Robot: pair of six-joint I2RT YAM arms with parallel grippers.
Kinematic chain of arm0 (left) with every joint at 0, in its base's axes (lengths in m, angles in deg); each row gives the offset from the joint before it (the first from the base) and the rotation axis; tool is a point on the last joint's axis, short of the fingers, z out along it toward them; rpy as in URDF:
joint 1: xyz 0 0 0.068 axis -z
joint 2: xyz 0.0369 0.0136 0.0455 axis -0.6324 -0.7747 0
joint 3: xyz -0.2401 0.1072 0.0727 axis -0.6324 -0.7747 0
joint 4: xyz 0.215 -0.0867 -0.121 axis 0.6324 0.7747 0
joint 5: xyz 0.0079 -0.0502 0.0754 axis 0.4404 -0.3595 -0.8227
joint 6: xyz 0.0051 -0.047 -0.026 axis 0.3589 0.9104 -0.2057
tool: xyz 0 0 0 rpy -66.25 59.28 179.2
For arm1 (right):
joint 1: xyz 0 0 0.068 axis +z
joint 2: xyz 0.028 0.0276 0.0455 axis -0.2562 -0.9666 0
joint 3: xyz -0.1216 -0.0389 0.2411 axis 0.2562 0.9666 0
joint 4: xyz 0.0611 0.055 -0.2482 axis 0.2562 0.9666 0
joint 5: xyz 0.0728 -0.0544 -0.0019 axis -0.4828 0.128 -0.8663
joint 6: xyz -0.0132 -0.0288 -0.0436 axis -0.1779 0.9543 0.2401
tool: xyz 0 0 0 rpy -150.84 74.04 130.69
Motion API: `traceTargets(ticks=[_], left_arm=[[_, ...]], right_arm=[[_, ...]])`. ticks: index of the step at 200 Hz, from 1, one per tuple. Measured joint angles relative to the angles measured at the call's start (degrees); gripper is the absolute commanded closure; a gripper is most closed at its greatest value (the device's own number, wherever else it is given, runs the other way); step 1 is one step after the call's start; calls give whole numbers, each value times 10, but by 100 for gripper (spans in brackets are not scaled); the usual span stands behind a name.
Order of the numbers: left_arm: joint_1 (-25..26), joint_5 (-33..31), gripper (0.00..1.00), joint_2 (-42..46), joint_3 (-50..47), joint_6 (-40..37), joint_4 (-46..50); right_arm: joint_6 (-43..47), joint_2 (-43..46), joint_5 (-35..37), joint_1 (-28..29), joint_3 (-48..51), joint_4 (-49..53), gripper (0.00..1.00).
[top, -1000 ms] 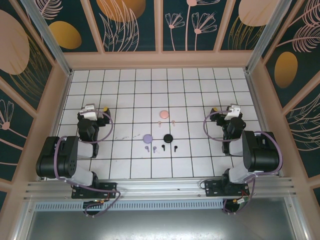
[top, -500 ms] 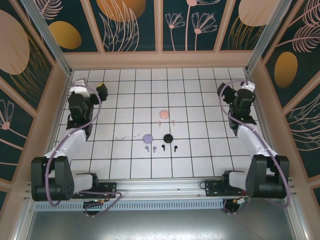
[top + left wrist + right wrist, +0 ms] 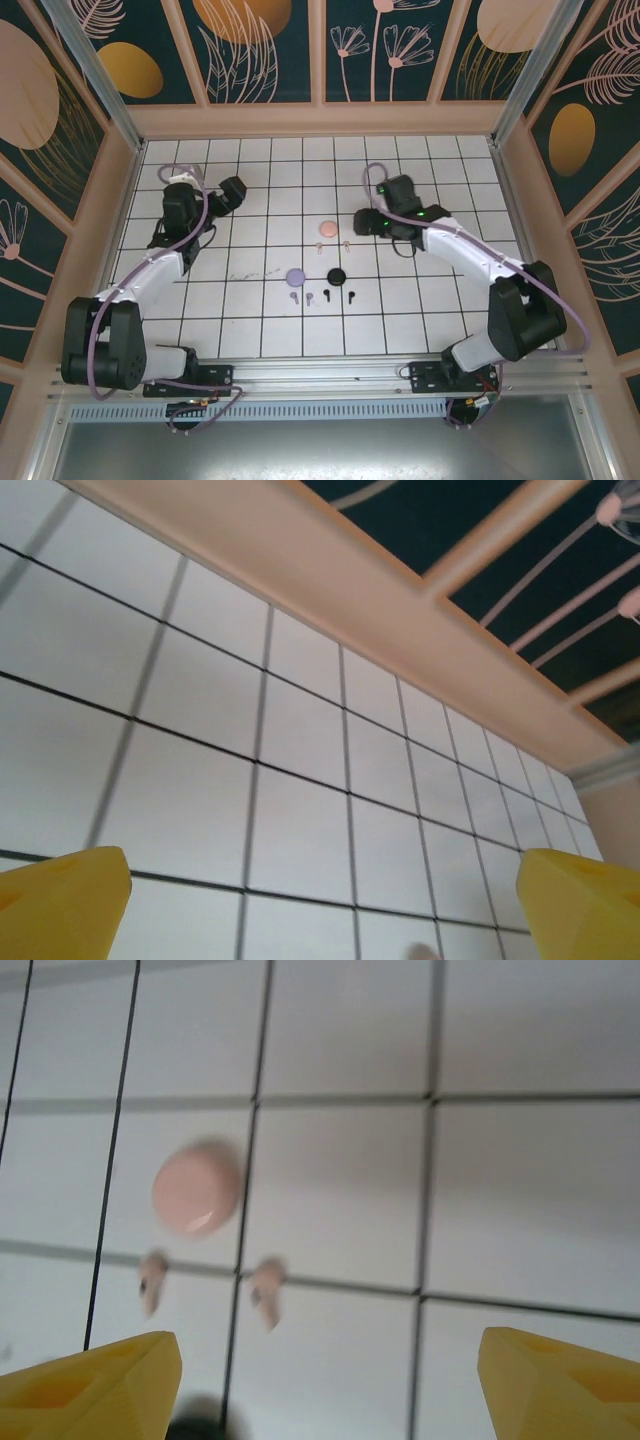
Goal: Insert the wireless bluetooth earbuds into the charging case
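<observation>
Right wrist view is blurred. The pink case [image 3: 195,1192] shows just a smooth rounded top, two pink earbuds [image 3: 267,1292] lie on the tiles beside it, and a dark shape [image 3: 195,1428] is cut off at the bottom edge. The right gripper [image 3: 325,1385] hangs over them, jaws apart, nothing between. From above, the purple case [image 3: 295,276] and black case [image 3: 337,275] sit side by side — purple earbuds [image 3: 294,297] and black earbuds [image 3: 351,296] lie out on the table, details too small to tell. The left gripper [image 3: 232,192] is well apart, jaws wide.

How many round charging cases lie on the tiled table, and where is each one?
3. The pink case lies farthest back, near the middle. The lilac case lies nearer and to its left, and the black case is just right of the lilac one. None appears hidden.
</observation>
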Motion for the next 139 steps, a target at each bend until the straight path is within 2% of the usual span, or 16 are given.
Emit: traceTargets(ticks=[22, 55, 139], left_arm=[[32, -2, 1, 0, 0, 17, 11], [50, -14, 1, -1, 0, 30, 20], [52, -33, 1, -7, 0, 33, 41]], right_arm=[[0, -33, 2, 55, -9, 30, 22], [5, -79, 4, 103, -24, 63, 21], [17, -160, 24, 157, -79, 95, 23]])
